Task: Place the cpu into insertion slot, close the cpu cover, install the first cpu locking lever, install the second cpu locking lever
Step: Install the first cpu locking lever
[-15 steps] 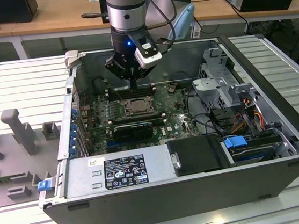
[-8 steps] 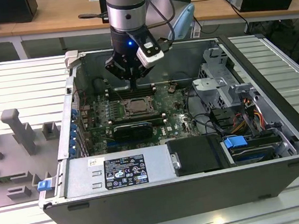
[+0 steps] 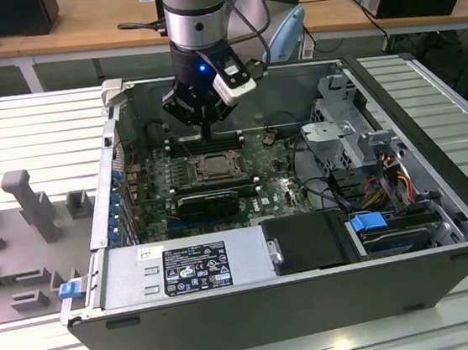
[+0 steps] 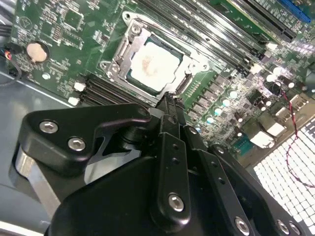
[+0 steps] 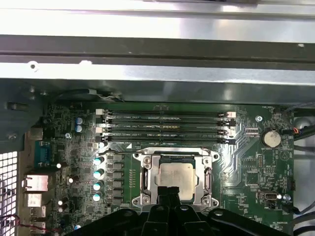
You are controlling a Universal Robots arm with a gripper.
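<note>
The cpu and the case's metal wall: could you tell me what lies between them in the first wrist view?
Four long black memory slots run across the green board between the cpu and the wall.

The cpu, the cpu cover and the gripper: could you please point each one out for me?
cpu (image 5: 176,178): first wrist view, middle of its pale metal top.
cpu cover (image 4: 129,45): second wrist view, silvery frame edge beside the chip.
gripper (image 4: 170,101): second wrist view, tips of its black fingers.
</note>
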